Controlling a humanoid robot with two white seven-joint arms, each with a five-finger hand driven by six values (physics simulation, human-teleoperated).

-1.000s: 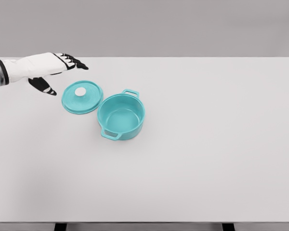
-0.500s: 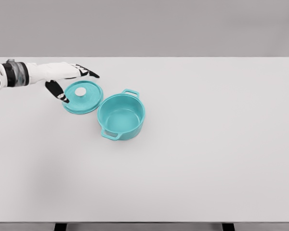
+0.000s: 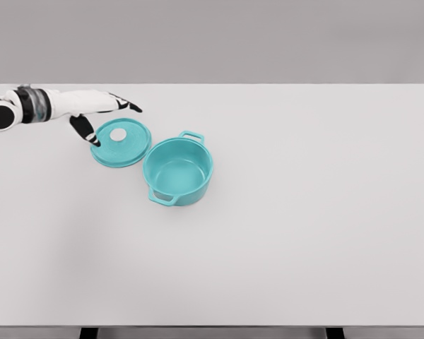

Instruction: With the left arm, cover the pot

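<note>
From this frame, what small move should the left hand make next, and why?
Probably ease the left hand right and down over the white knob and close on it. The lid lies flat on the table beside the open pot, and the hand, fingers spread, sits at the lid's left edge, holding nothing.

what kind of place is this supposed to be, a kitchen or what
Not a real kitchen: most likely a simulated test bench. A plain white table stands before a blank grey wall, bearing only a teal two-handled pot and its round teal lid beside it, with a white robot left hand reaching in.
</note>
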